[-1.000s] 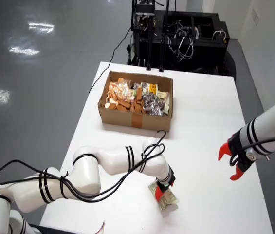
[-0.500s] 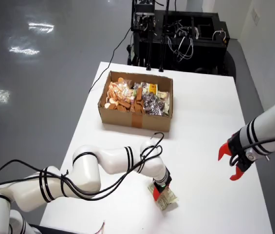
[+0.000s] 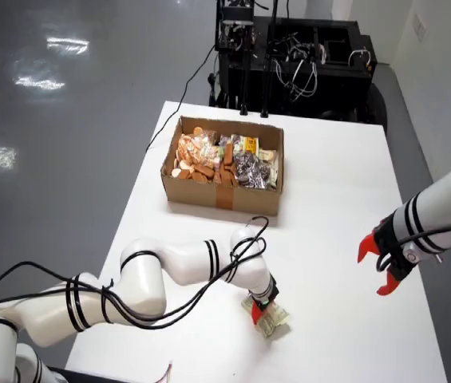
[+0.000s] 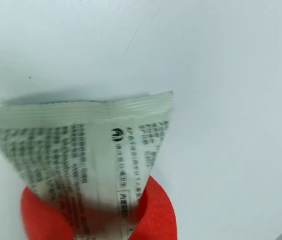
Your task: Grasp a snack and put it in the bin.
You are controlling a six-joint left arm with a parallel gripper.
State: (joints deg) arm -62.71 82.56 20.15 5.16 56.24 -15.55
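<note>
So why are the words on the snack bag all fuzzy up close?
In the view that rides on the gripper, the snack packet sits too close to the lens, so its print blurs. In the view from above, window glare streaks the floor, but the table looks sharp.

White glossy arm (image 3: 169,267), black bands at joints, black cables looped along links; red jaws.

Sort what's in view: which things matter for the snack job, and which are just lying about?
In the job:
- snack packet, pinched between the red fingers
- working gripper
- cardboard box already full of snacks

Lying about:
- second arm at the right of the view from above, open red gripper
- black equipment rack behind the table
- white table
</note>
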